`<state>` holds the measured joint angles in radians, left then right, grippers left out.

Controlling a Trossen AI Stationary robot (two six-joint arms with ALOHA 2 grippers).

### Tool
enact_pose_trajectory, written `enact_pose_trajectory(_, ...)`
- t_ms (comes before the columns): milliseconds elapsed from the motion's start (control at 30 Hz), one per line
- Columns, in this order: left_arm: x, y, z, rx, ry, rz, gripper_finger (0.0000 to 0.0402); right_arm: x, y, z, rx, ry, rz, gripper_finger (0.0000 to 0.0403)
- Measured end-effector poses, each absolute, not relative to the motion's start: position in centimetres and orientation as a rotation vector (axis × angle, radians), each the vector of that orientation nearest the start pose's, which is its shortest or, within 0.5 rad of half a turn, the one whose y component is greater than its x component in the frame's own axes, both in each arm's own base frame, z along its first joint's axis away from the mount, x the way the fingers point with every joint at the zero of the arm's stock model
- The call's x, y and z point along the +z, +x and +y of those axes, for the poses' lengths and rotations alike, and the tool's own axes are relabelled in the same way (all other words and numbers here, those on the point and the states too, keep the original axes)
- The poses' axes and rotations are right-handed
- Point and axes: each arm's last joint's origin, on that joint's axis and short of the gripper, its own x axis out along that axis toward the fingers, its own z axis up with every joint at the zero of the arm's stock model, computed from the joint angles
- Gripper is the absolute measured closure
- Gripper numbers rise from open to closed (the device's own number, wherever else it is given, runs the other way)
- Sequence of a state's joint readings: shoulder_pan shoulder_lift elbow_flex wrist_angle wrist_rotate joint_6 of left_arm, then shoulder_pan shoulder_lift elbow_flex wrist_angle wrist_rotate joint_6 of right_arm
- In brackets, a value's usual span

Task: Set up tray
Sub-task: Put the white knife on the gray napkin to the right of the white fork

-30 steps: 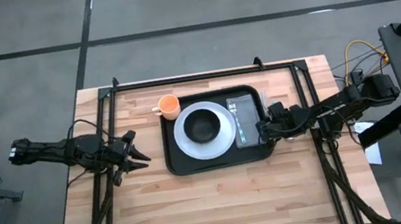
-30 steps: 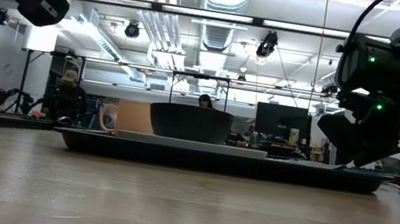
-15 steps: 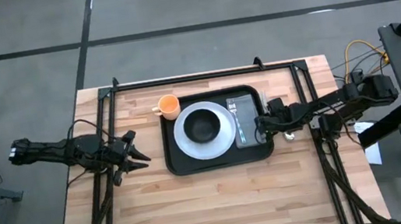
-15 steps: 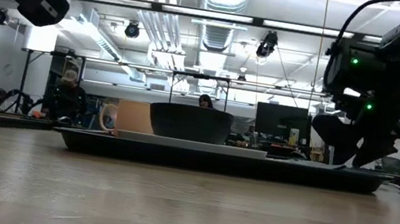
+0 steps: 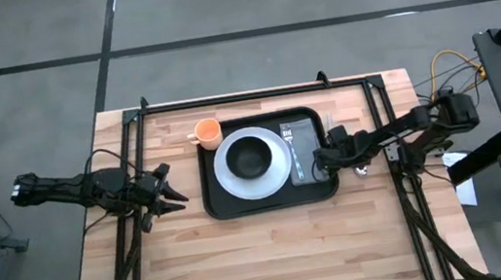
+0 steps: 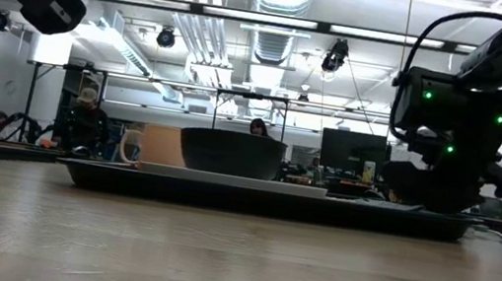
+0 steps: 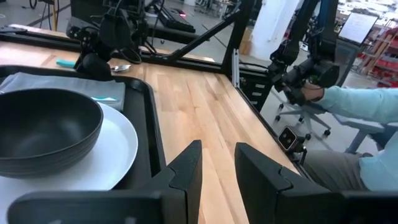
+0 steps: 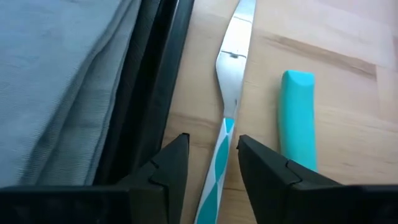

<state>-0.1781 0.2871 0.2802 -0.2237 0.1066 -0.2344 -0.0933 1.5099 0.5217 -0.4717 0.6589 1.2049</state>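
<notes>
The black tray (image 5: 274,200) lies mid-table and carries a white plate (image 5: 232,178) with a black bowl (image 5: 253,156) and a grey napkin (image 5: 305,139). An orange cup (image 5: 210,131) stands at its far-left corner. My right gripper (image 5: 324,160) (image 8: 213,142) is open, low at the tray's right rim. Its fingers stand on either side of the teal-and-white handle of a silver utensil (image 8: 231,81) lying on the table beside the rim. My left gripper (image 5: 178,193) (image 7: 217,152) waits open above the table, left of the tray. My right gripper comes slanting down from the table's right side, fingers pointing left. Its tray-side finger (image 8: 166,163) lies at the outer side of the tray's right rim (image 8: 163,81). Whether either finger touches the utensil handle (image 8: 219,158) I cannot tell.
A second teal handle (image 8: 298,118) lies on the table beside the utensil. A spoon (image 7: 121,67) is there too. Black frame rails run along the table's left, right and far sides. Bare wood stretches across the near half. People sit in the room beyond.
My right gripper has moved toward the table's left edge and sunk lower at the tray's right rim. The tray, with plate, bowl and napkin, has slid a little to the left along the table. The left arm has kept still.
</notes>
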Motion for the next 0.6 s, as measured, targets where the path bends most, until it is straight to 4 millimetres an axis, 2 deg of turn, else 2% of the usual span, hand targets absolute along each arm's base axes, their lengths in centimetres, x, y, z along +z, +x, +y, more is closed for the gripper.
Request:
enact_pose_trajectory(200,21.4,10.4,-2.2,-0.261,-0.238,0.267,0.0325,10.0,19.6,-3.7,-1.351,0.533,0.840,0.0310)
enact_pose_trajectory(367,21.5,10.4,-2.3,-0.279,-0.241,0.269,0.0325,10.4,19.5,-3.7,-1.326,0.534,0.845,0.0377)
enact_pose_trajectory(600,21.4,10.4,-2.3,-0.284,-0.268,0.274,0.0325,11.8,18.8,-3.6,-1.314,0.549,0.847,0.0387)
